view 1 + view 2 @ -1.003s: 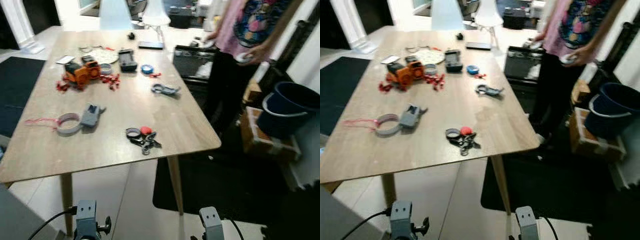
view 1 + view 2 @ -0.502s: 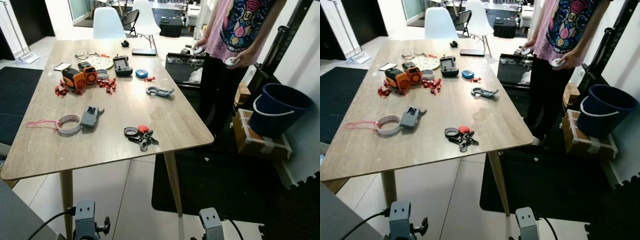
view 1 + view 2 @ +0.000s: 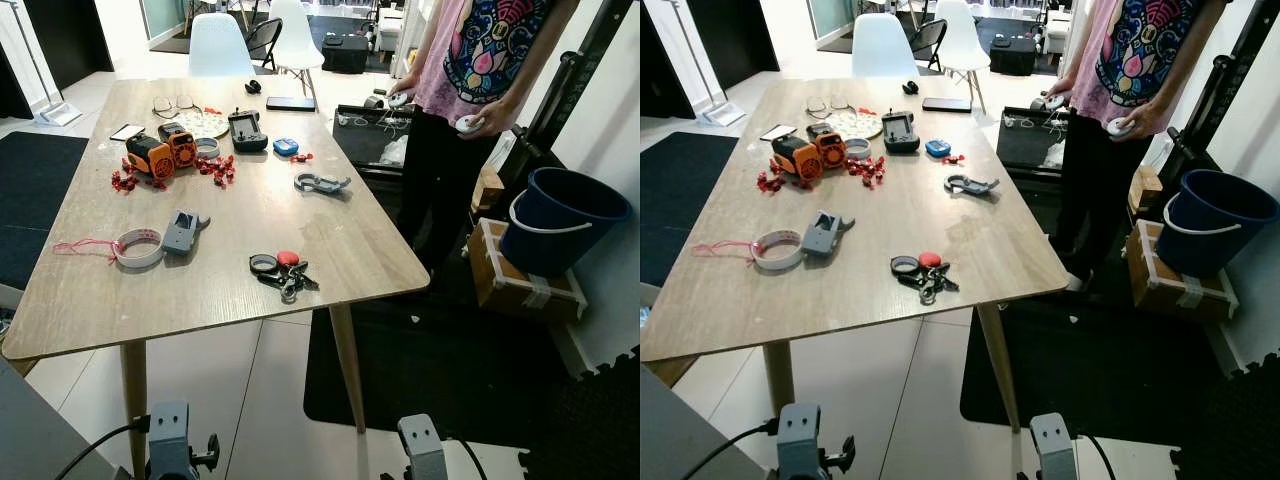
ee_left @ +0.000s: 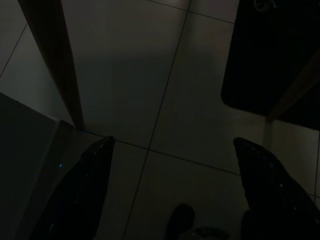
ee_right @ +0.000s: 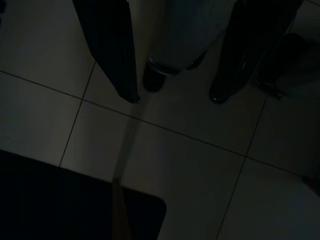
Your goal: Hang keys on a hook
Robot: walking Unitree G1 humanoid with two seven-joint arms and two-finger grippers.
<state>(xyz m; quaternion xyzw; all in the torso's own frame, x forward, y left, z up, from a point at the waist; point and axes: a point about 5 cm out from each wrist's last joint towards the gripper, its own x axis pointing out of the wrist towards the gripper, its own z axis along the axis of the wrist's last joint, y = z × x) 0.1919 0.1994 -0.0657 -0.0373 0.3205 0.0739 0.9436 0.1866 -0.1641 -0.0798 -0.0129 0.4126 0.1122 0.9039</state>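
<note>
- So, we're at the very start: the keys lie untouched on the counter, near its near edge and towards the near right corner, with a red tag and a dark ring on the bunch.
- We don't see a hook anywhere, so finding it is part of what's left.
- Left to do, in our judgement: step up to the counter, grasp the keys, locate the hook, carry them over, hang them. Nothing is done yet.
- Left gripper: hangs low over the tiled floor beside a counter leg, fingers spread wide, holding nothing.
- Right gripper: also down over the floor tiles near a dark mat, fingers apart, empty.
- Other stuff on the counter: a white tape roll with a red cord and a grey device near the left edge, a grey carabiner towards the right edge, an orange toy with red bits around it, a black controller, a blue item, glasses and a phone towards the far edge.
- A person stands off the right side, a white controller in each hand; a dark blue bucket sits on a box beside them.
- Writing: no brand or label readable. The person's shirt has a colourful print, but we can't make out any text.
</note>
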